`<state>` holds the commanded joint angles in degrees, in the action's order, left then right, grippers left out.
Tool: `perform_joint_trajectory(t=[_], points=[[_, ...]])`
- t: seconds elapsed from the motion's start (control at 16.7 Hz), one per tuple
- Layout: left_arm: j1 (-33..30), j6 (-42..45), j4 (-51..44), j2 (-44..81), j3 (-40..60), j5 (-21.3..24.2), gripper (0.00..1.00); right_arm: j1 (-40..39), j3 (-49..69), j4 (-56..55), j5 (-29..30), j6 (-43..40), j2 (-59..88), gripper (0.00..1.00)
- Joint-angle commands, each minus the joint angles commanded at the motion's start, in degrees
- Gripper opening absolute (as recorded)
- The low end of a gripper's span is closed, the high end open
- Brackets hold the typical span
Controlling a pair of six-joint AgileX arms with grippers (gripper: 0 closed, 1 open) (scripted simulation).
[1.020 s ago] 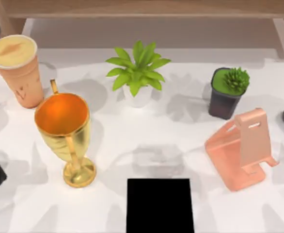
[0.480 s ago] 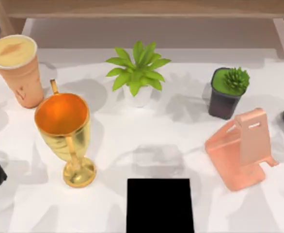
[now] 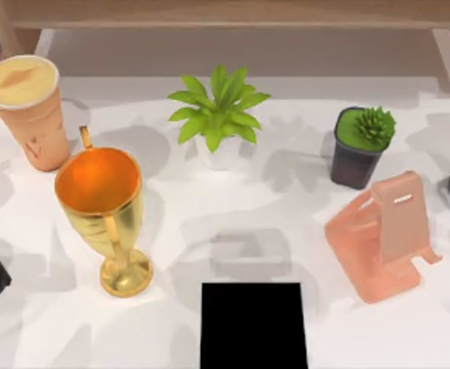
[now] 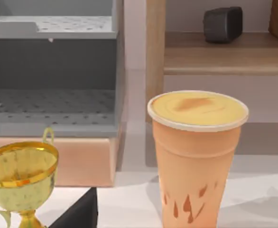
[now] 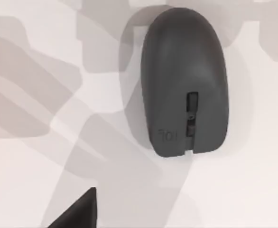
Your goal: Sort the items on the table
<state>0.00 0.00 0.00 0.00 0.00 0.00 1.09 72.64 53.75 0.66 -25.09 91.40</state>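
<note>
White table (image 3: 210,215) under wooden shelving; mouse (image 5: 184,80) lies below right gripper, can't tell its fingers.

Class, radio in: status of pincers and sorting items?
Neither pincer holding. Mouse flat on table, right edge. Cup upright, far left. Goblet close beside cup.

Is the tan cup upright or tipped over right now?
Upright. The tan cup stands on its base at the table's far left, creamy top level and facing up, also seen in the left wrist view.
</note>
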Motion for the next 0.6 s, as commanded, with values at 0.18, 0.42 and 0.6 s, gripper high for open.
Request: perform_joint_trajectory(t=[0.18,0.42,0.6], points=[[0.0,0.0,0.0,0.0,0.0,0.0,1.0,0.17,10.87,6.97,0.0,-3.32,13.68,1.0],[0.0,0.0,0.0,0.0,0.0,0.0,1.0,0.18,19.87,12.23,-0.19,-5.83,24.28,1.0],[0.0,0.0,0.0,0.0,0.0,0.0,1.0,0.17,21.33,13.01,-0.24,-6.2,25.92,1.0]])
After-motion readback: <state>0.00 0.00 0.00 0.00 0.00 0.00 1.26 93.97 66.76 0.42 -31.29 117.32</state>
